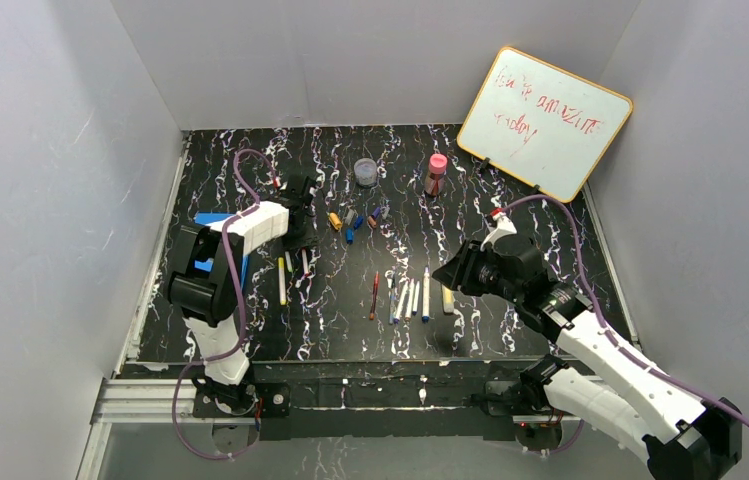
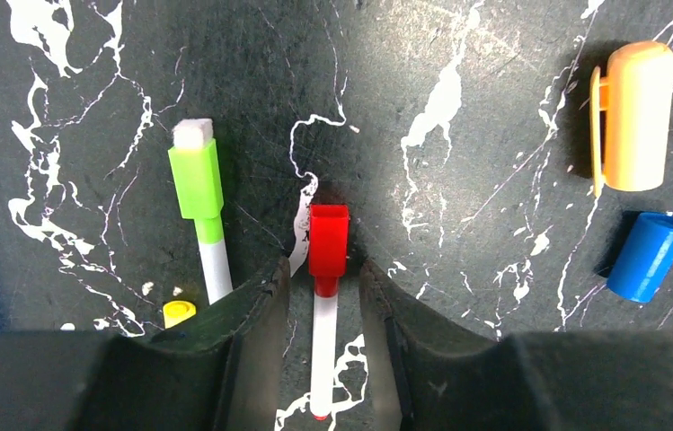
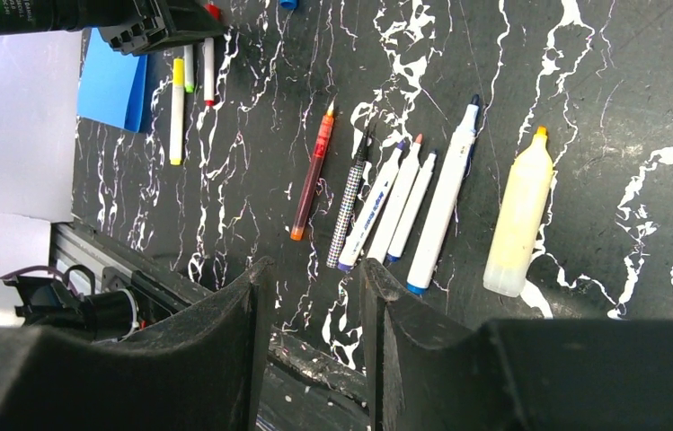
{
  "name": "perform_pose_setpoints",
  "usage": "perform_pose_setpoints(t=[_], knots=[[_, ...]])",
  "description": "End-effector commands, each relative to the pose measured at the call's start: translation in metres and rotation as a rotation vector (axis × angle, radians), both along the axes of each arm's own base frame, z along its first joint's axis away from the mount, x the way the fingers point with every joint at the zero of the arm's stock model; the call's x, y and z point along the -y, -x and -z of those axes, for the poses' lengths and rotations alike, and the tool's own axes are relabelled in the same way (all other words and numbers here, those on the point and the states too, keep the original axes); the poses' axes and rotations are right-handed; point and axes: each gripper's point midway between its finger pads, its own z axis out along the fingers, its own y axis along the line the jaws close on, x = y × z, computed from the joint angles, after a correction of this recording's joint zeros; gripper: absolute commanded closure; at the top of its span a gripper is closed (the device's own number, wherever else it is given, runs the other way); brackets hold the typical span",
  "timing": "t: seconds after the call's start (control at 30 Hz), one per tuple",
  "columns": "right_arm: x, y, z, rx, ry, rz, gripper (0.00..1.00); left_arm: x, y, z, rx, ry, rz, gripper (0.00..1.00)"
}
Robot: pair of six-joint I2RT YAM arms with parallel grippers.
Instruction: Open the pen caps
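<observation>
My left gripper (image 2: pixel 322 269) is low over the table, its jaws straddling a white pen (image 2: pixel 323 350) with a red cap (image 2: pixel 328 238). The fingers are open, with a narrow gap on each side of the barrel. A green-capped pen (image 2: pixel 198 189) lies just to the left. Loose orange (image 2: pixel 633 117) and blue (image 2: pixel 647 256) caps lie at the right. My right gripper (image 3: pixel 314 268) hangs open and empty above the right half of the table. Beside it lies a row of uncapped pens (image 3: pixel 377 206), with a yellow highlighter (image 3: pixel 519 215) at its right end. From above, the left gripper (image 1: pixel 298 243) is at left centre and the right gripper (image 1: pixel 447 272) is beside the pen row (image 1: pixel 410 298).
A clear jar (image 1: pixel 365 172) and a pink-capped bottle (image 1: pixel 436 175) stand at the back. A whiteboard (image 1: pixel 545 120) leans at the back right. Several loose caps (image 1: pixel 355 222) lie mid-table. A blue sheet (image 1: pixel 212 218) and a yellow pen (image 1: pixel 282 280) lie near the left arm.
</observation>
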Motion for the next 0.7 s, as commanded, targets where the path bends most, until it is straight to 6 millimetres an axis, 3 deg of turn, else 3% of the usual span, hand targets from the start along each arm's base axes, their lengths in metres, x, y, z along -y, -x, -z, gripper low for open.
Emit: perform_pose_setpoints(t=[0.0,0.1,0.2,0.3,0.33,0.4,0.5,0.53,0.67], knots=[[-0.005,-0.005,-0.021,0.037,-0.033,-0.007,0.54,-0.003,0.002,0.004,-0.016,-0.001,-0.011,0.7],[-0.004,-0.005,-0.02,0.037,-0.031,-0.003,0.54,-0.005,0.005,0.006,-0.019,-0.001,-0.012,0.76],[-0.001,-0.004,-0.018,0.036,-0.013,0.0,0.54,-0.002,0.007,-0.002,-0.001,0.025,0.001,0.97],[0.006,0.001,-0.031,0.105,0.024,-0.038,0.52,-0.007,0.002,-0.084,0.206,0.057,-0.008,1.0],[-0.006,0.01,-0.047,0.163,-0.005,-0.153,0.49,-0.006,0.009,-0.116,0.287,0.099,-0.004,1.0],[-0.019,0.019,-0.071,0.219,-0.065,-0.254,0.42,0.004,0.025,-0.156,0.393,0.212,0.018,1.0],[-0.05,0.018,-0.102,0.238,-0.258,-0.324,0.4,0.072,0.061,-0.211,0.528,0.686,0.173,1.0],[-0.061,0.021,-0.111,0.229,-0.332,-0.367,0.4,0.086,0.073,-0.222,0.534,0.773,0.213,1.0],[-0.083,0.021,-0.13,0.253,-0.445,-0.426,0.4,0.111,0.09,-0.245,0.572,0.879,0.303,1.0]])
